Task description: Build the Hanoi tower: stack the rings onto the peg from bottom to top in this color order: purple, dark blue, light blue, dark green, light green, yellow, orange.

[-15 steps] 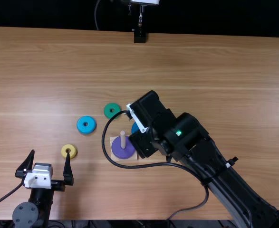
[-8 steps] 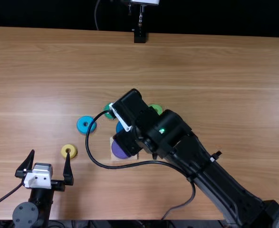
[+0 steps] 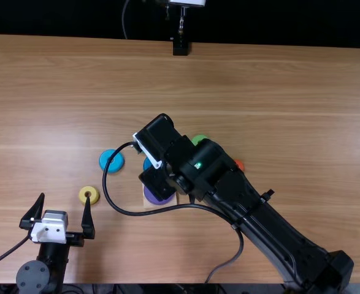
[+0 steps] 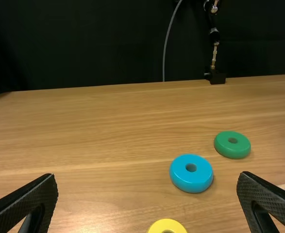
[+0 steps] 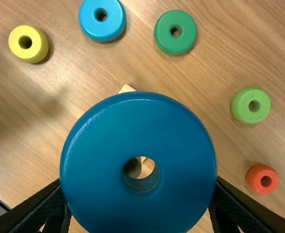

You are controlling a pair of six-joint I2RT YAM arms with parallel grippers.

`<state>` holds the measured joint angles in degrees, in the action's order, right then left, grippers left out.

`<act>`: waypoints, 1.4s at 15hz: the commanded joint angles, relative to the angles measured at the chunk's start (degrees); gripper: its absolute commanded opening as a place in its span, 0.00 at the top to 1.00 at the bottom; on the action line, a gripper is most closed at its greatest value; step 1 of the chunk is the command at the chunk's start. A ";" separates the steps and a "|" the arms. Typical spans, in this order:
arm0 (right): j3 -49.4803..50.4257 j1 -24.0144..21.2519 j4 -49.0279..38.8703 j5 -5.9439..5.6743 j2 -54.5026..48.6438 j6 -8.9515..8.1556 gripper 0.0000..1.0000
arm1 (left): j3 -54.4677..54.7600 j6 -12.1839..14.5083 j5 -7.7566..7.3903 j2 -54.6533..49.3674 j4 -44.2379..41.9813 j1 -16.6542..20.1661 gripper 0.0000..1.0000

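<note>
Right wrist view; dark blue ring [image 5: 96, 145] gripped by right claw [image 5: 139, 184]; left claw [image 4: 148, 182] wide; jamming could be caused by off-centre lowering

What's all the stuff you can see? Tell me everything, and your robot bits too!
yellow ring: one, yellow, on the table near the left hand
light blue ring: one, between yellow and dark green
dark green ring: one, on the table
light green ring: one, between dark green and orange
orange ring: one, reddish orange, on the table
purple ring: one, on the base
dark blue ring: one, in the right hand
base: one, pale wood
table: one, light brown
stand: one, black, far edge
arms: two, black
left hand: one, open
right hand: one, over the base
</note>
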<state>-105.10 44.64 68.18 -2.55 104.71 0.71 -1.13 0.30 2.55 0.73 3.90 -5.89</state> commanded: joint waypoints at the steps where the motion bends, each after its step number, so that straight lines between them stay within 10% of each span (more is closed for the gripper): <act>1: -1.69 0.80 0.12 -0.09 0.68 -0.18 1.00 | 1.13 0.76 -0.23 -0.73 0.63 0.18 0.00; 12: -1.25 2.55 0.33 -0.09 0.59 -0.39 1.00 | 1.13 0.76 -0.23 -0.73 0.63 0.18 0.00; 13: -1.07 2.55 0.33 -0.09 0.59 -0.50 0.78 | 1.13 0.76 -0.23 -0.73 0.63 0.18 0.00; 14: -0.98 2.47 0.33 -0.09 0.59 -0.50 0.24 | 1.13 0.76 -0.23 -0.73 0.63 0.18 0.00; 15: -0.63 2.38 0.43 -0.30 0.59 -0.39 0.00 | 1.13 0.76 -0.23 -0.73 0.63 0.18 0.00; 21: -2.04 -0.79 -1.78 -2.09 -0.03 -0.39 0.00 | 1.13 0.76 -0.23 -0.73 0.63 0.18 0.00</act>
<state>-105.10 45.21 66.08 -3.51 104.73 0.51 -1.13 0.30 2.57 0.73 3.88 -5.91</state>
